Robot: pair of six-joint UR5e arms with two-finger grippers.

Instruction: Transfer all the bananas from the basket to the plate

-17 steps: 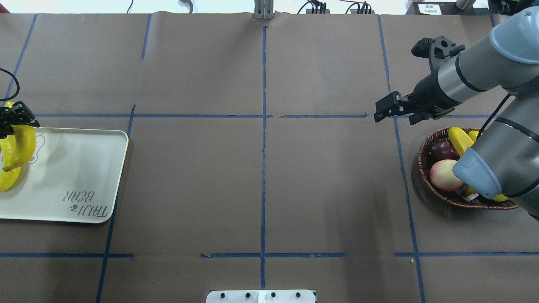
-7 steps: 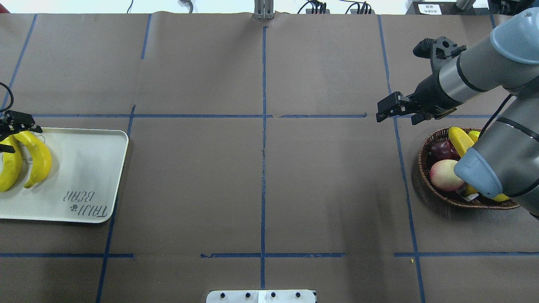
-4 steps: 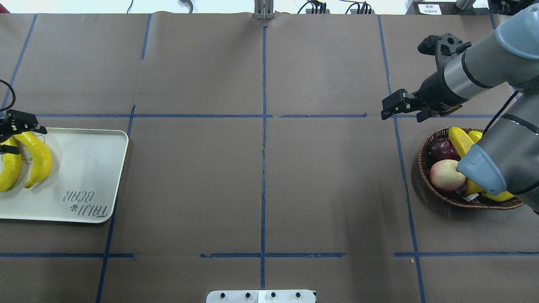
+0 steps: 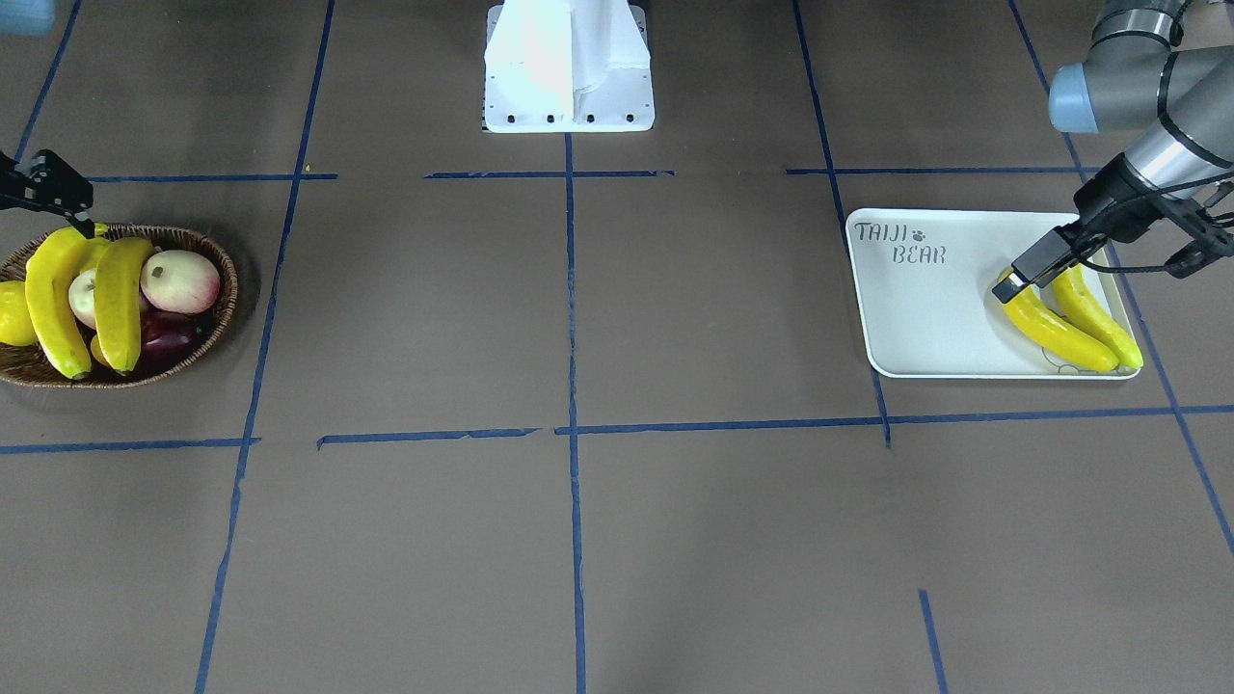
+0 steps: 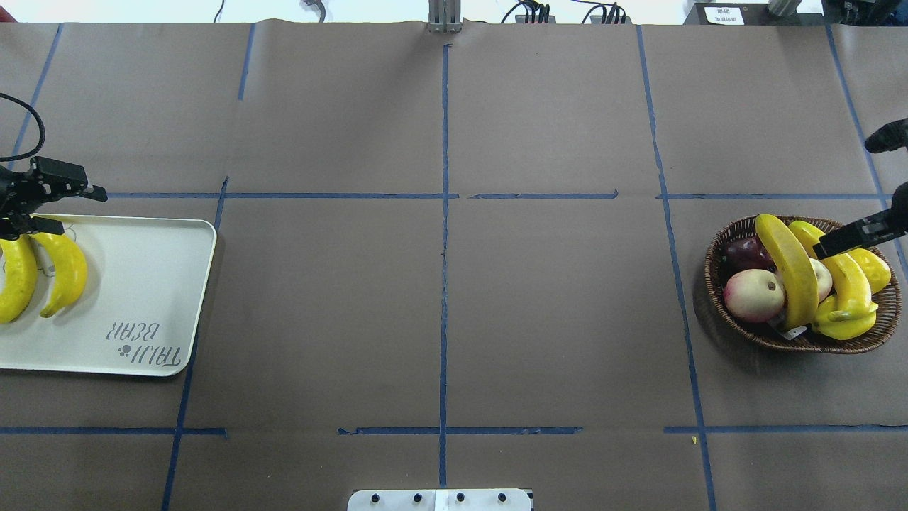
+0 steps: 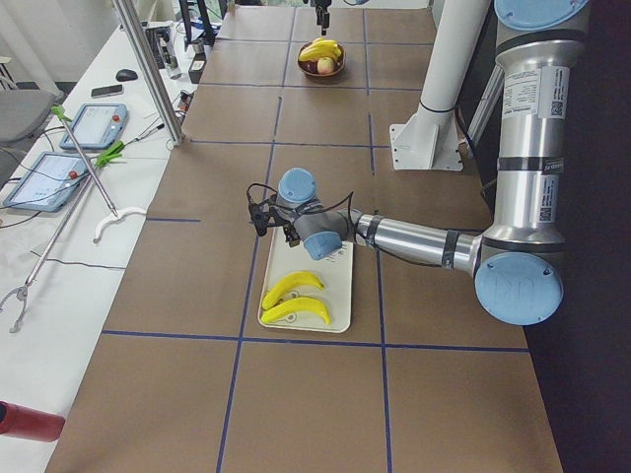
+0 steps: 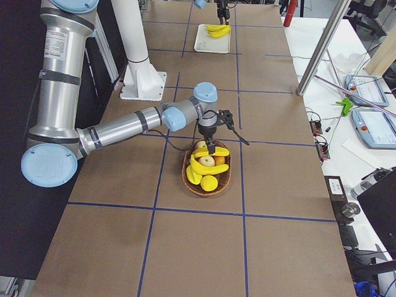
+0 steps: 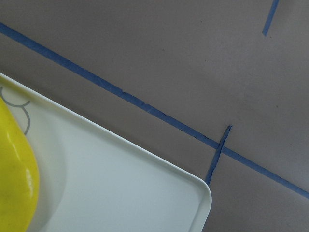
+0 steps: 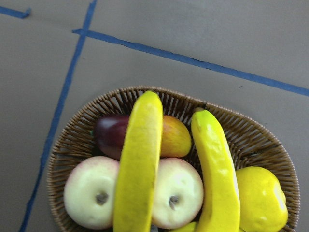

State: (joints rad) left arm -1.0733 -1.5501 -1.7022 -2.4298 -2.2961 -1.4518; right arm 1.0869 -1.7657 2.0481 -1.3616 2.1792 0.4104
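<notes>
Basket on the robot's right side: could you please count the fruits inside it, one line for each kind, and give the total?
Long curved yellow bananas: 2
Pale round apples with a pink blush: 2
Dark red glossy fruit: 1
Orange-red fruit, mostly hidden: 1
Plump yellow fruit: 1
Ridged yellow starfruit: 1
Total visible in the brown woven wicker basket: 8

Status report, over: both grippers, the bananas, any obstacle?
Left gripper open at tray edge. Right gripper at basket, state unclear. Two bananas on tray, two in basket. Nothing blocks them; apples lie beneath.
</notes>
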